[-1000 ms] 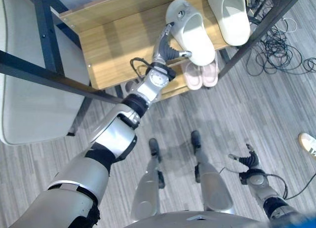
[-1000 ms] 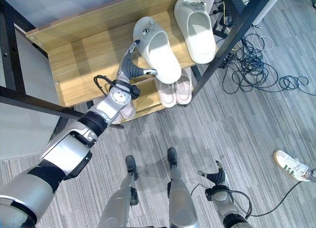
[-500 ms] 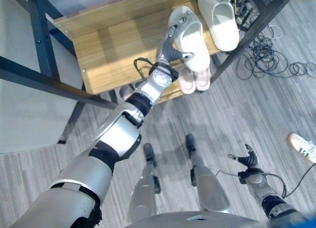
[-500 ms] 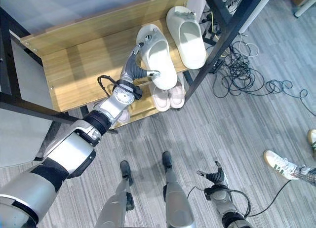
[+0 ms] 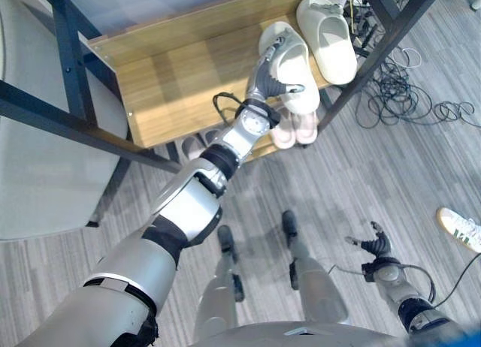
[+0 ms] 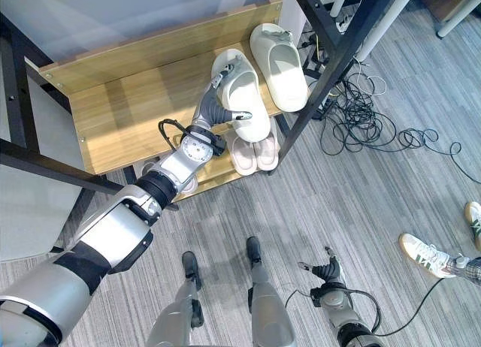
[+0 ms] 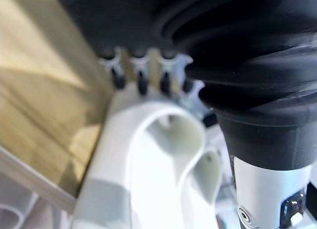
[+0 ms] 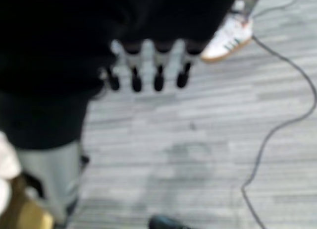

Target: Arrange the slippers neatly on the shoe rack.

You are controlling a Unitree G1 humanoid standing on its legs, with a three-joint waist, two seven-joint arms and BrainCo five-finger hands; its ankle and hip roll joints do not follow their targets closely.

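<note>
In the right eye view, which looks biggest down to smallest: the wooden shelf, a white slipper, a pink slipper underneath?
1. Wooden shelf.
2. White slipper, like its mate under the left hand.
3. Pink slipper, partly hidden and farther down, so its size is unsure.

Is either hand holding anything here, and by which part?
Left hand is open at the nearer white slipper, not holding it; right hand holds nothing.

slippers [image 6: 259, 73] cream | shelf [image 6: 128, 114] light wood | floor [image 6: 361, 189] grey-striped
</note>
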